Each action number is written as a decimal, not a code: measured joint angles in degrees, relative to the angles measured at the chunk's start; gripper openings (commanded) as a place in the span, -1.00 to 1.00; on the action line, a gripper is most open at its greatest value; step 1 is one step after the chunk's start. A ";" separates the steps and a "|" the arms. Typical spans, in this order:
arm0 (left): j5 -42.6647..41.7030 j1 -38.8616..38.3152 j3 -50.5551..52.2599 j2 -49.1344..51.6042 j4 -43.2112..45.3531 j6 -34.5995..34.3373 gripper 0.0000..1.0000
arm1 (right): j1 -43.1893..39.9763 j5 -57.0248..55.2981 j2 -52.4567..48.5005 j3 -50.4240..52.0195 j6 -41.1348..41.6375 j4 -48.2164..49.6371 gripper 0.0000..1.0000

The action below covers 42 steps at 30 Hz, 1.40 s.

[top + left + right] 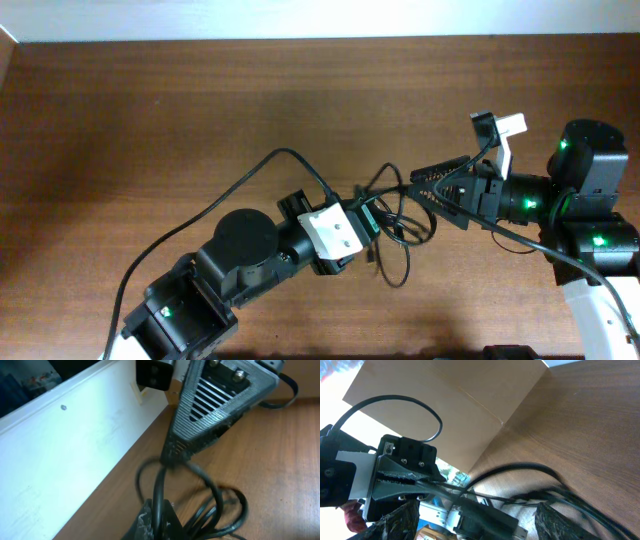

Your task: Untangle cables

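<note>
Centrally, one tangle of cables (400,228), strands uncountable; two grippers.
Left gripper (377,222) at 9 o'clock clamped on cables; right gripper (421,197) at 2 o'clock, spread apart.

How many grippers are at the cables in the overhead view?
2. The left gripper is on the left of the cables; the right gripper reaches in from the right. Neither is hidden.
</note>
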<state>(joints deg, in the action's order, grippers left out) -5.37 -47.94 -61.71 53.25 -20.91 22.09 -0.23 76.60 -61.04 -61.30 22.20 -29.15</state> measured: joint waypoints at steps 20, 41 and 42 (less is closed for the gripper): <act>0.17 0.00 0.04 3.37 11.61 -0.72 -1.00 | 0.00 -23.52 0.00 -0.09 -4.55 -18.91 0.49; 1.90 0.00 -0.07 19.71 -23.69 -7.10 0.98 | 0.00 -33.29 0.00 -0.09 -5.51 -22.14 0.48; 1.14 0.00 -0.07 21.59 -23.65 -7.19 0.98 | 0.00 -33.31 0.00 -0.09 -5.51 -21.88 0.48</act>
<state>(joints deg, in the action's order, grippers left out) -4.23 -47.94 -61.78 74.85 -44.56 14.90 -0.23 43.29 -61.04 -61.39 16.69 -51.03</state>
